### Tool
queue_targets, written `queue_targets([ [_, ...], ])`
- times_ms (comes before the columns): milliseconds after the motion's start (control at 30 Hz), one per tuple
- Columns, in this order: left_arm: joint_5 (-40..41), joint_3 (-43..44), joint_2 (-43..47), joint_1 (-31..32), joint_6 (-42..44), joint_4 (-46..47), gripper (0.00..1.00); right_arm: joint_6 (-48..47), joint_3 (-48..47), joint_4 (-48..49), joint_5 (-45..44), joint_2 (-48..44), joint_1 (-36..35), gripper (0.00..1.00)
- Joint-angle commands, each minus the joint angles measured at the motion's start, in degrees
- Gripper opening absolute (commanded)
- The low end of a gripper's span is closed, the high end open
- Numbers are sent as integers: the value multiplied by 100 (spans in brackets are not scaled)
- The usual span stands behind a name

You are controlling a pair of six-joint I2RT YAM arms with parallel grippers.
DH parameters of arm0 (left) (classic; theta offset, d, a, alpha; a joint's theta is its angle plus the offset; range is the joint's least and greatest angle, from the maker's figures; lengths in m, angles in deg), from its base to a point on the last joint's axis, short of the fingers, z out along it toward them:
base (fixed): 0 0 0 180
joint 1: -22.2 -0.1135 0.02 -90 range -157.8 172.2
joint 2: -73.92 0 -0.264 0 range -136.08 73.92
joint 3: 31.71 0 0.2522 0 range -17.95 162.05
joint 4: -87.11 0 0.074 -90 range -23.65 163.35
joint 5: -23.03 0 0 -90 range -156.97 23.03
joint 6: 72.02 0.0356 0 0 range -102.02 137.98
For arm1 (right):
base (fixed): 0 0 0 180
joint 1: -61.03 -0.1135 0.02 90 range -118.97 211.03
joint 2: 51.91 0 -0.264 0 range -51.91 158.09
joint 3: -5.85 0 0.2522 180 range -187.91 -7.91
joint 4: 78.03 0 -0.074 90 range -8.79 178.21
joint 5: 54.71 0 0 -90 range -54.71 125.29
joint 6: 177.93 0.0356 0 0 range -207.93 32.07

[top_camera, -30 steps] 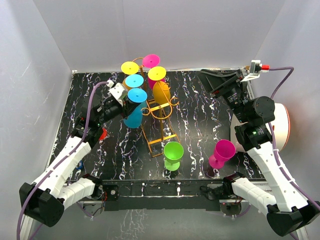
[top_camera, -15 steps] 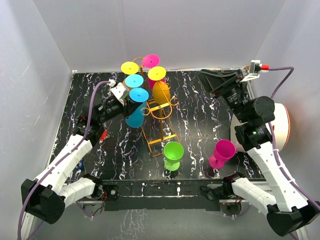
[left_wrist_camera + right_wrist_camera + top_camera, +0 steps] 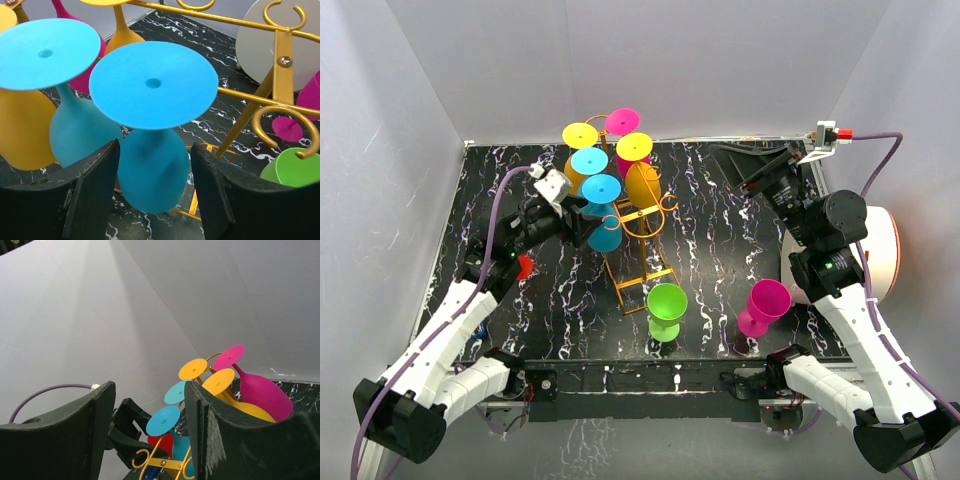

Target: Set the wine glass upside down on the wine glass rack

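While foot-up, wine glass [image 3: 152, 167] seemingly vertical.

The tabletop [image 3: 720, 240] is black with thin white marble-like veins, and the wine glass rack [image 3: 642, 262] is golden-orange wire. The turquoise wine glass [image 3: 152, 150] sits between the sides of the black left end effector [image 3: 155, 146], beside a second turquoise glass [image 3: 75, 125], a yellow-footed glass [image 3: 580, 135], another yellow-footed glass [image 3: 634, 146] and a magenta-footed glass [image 3: 622, 121]. A lime-green glass [image 3: 666, 305] and a magenta glass [image 3: 765, 303] are plain and unpatterned, the left arm [image 3: 450, 330] and right arm [image 3: 870, 340] are white and black with purple cables [image 3: 495, 225], and the walls [image 3: 720, 60] are pale grey.
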Motion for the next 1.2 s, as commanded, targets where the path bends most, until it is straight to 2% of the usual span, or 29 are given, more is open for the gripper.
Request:
queue_targets([
  [0, 200, 36, 451, -19, -247, -384, 57, -42, -152, -295, 160, -60, 0, 54],
  [100, 411, 91, 680, -20, -521, -854, 59, -136, -152, -917, 54, -109, 0, 53],
  [200, 719, 225, 825, -16, -619, -1553, 60, -323, -181, -1930, -187, -203, 0, 53],
  [300, 936, 151, 1137, -20, -839, -1843, 63, -372, -227, -2966, -282, -182, 0, 53],
  [367, 1005, 44, 1363, -20, -1054, -1805, 65, -358, -212, -3389, -100, -136, 0, 54],
  [467, 1138, -55, 1600, -15, -1375, -1635, 69, -281, 32, -3519, 323, -203, 0, 54],
  [600, 1483, -105, 1837, -20, -1492, -1198, 83, -512, 217, -4150, 271, -219, 0, 55],
  [700, 1770, -125, 2006, -16, -1570, -806, 86, -877, 90, -5015, 332, 89, -7, 56],
  [833, 1966, -60, 2093, -16, -1659, -521, 88, -1023, 128, -5453, 306, 274, -117, 56],
  [967, 1978, -9, 2085, -16, -1700, -481, 88, -915, 269, -5665, -145, 334, -447, 57],
  [1167, 2090, -44, 2140, -16, -1588, -467, 88, -729, 32, -6082, -1110, 1003, -1743, 57],
])
